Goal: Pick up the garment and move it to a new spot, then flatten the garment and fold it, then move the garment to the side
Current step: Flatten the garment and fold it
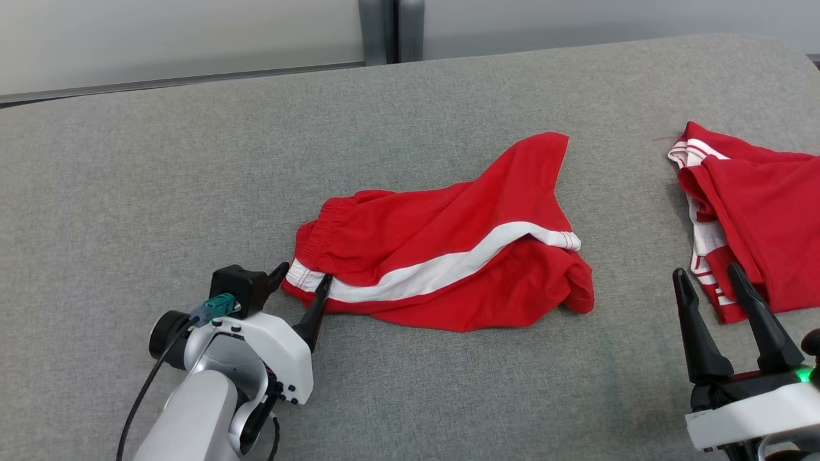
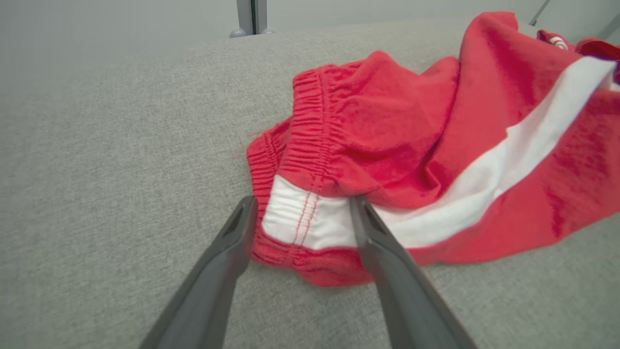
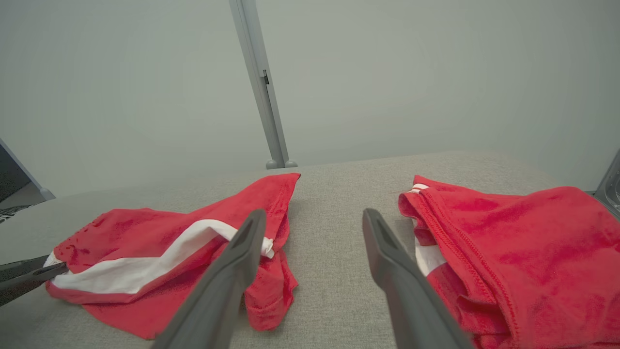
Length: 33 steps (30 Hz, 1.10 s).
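Nearest the robot, at the lower left of the head view, the left gripper (image 1: 301, 278) lies low on the grey fabric-covered counter (image 1: 160, 160). Its two dark fingers are spread to a moderate gap around the near-left corner of the red shorts (image 1: 448, 256). In the left wrist view the gripper (image 2: 302, 208) has one finger on each side of the end of the white stripe (image 2: 310, 220), with the fabric lying between them and not pinched.

At the lower right, the right gripper (image 1: 710, 278) stands with its fingers parted and nothing between them. Its tips are just in front of the near edge of a second red garment (image 1: 769, 211).

The shorts lie crumpled in the middle of the counter, their long axis running left to right across the head view. The gathered elastic waistband (image 1: 320, 237) points toward the robot's left. The leg ends lie to the right, and one leg flares up and away toward the far right. The white stripe (image 1: 442, 266) runs along the same axis, rising slightly from the waistband to the hem.

The second garment, red with white trim, lies bunched at the right edge of the counter, well apart from the shorts. The right wrist view shows bare counter between the shorts (image 3: 145, 242) and this garment (image 3: 508, 242).

Beyond the far edge stands a grey post (image 1: 391, 29) against a pale wall (image 1: 192, 32).
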{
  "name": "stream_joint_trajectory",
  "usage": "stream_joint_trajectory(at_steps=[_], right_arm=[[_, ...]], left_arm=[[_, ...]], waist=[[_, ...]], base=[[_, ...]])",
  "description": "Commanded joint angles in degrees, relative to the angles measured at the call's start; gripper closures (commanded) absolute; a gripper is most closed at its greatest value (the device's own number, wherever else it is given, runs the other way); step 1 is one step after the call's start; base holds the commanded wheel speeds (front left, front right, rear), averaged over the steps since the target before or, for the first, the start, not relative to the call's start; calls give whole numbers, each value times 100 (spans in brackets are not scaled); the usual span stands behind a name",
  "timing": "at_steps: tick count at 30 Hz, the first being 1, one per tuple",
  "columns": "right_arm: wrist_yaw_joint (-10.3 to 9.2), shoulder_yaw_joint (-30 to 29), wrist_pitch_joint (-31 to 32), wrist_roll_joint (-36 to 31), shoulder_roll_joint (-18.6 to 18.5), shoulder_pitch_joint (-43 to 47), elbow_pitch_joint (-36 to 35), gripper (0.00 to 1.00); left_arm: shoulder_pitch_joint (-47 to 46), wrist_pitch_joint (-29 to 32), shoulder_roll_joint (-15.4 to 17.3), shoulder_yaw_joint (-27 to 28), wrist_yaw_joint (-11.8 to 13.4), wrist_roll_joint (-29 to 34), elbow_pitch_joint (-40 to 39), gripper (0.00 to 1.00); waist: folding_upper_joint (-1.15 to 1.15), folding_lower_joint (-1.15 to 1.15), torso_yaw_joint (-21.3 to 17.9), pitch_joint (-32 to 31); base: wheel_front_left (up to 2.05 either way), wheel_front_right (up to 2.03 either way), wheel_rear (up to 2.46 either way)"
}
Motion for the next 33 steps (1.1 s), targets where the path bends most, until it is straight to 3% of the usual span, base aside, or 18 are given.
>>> stream_joint_trajectory(at_steps=[1, 12, 18, 27, 28, 29, 30, 33], right_arm=[[0, -5, -29, 32, -40, -99, 45, 0], [0, 316, 191, 293, -582, -695, 639, 0], [-1, 1155, 439, 548, -1115, -1467, 1253, 0], [-1, 1803, 540, 847, -1458, -2024, 1767, 0], [-1, 1833, 509, 875, -1480, -2067, 1797, 50], [-1, 1859, 441, 879, -1502, -2114, 1805, 55], [0, 1876, 407, 890, -1511, -2131, 1831, 100], [-1, 1872, 295, 961, -1518, -2126, 1871, 100]], left_arm=[[-167, -49, 46, 15, -36, -37, 55, 100], [-518, -164, 27, -153, -93, -47, 72, 100], [-757, -319, -99, -329, -117, -29, 67, 100], [-888, -559, -186, -400, -119, -101, 262, 100], [-911, -584, -193, -403, -118, -105, 281, 100], [-932, -614, -205, -410, -114, -104, 295, 100], [-944, -650, -211, -414, -106, -96, 311, 100], [-935, -751, -229, -413, -77, -122, 348, 100]], waist=[[0, 0, -42, 56], [0, 0, 158, 394], [0, 0, 399, 713], [0, 0, 565, 848], [0, 0, 576, 854], [0, 0, 586, 860], [0, 0, 593, 859], [0, 0, 597, 841]], base=[[0, 0, 0], [0, 0, 0], [0, 0, 0], [0, 0, 0], [0, 0, 0], [0, 0, 0], [0, 0, 0], [0, 0, 0]])
